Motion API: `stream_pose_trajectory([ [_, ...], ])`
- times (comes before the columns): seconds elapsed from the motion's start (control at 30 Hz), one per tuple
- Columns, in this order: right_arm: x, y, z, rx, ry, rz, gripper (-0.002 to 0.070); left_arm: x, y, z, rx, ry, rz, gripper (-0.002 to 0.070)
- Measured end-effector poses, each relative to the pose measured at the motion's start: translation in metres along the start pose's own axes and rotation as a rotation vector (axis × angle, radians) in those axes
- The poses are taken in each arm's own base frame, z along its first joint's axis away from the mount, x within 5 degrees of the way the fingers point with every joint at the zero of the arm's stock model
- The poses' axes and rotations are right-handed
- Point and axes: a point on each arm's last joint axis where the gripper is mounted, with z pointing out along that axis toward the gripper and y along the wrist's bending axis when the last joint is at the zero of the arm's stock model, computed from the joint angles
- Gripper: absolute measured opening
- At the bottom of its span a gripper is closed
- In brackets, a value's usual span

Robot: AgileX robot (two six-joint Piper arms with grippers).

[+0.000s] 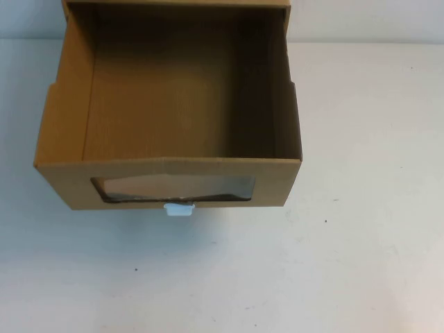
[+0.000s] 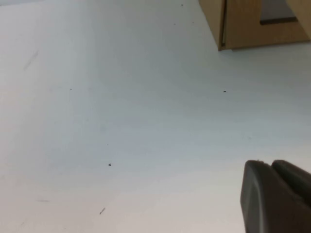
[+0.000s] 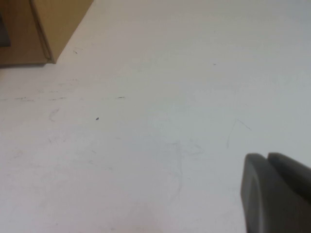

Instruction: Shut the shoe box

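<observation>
The shoe box [image 1: 274, 182] is a brown cardboard drawer, pulled out toward me, with its empty inside open to view. Its front panel has a wide clear window [image 1: 173, 189] and a small white pull tab [image 1: 179, 209] just below it. A corner of the box shows in the left wrist view [image 2: 252, 29] and in the right wrist view [image 3: 34, 29]. My left gripper [image 2: 266, 163] is shut and empty above the bare table, well short of the box. My right gripper [image 3: 266, 155] is shut and empty too, also apart from the box. Neither gripper shows in the high view.
The white table [image 1: 361, 263] spreads in front of the box and on both sides of it. A pale wall runs along the table's far edge behind the box.
</observation>
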Motion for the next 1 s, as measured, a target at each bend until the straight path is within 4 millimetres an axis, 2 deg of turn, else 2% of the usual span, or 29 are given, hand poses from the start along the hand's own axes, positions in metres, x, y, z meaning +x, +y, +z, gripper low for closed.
stream_pose_trajectory([
  [0.67, 0.0, 0.0, 0.0, 0.0, 0.0, 0.0, -0.0013, -0.002, 0.0, 0.0, 0.0, -0.023, -0.007, -0.0005],
  [0.87, 0.0, 0.0, 0.0, 0.0, 0.0, 0.0, -0.0013, -0.005, -0.004, 0.0, 0.046, -0.057, -0.15, -0.0005],
  [1.0, 0.0, 0.0, 0.0, 0.0, 0.0, 0.0, -0.0013, -0.013, -0.007, -0.001, 0.1, -0.126, -0.353, -0.0005],
])
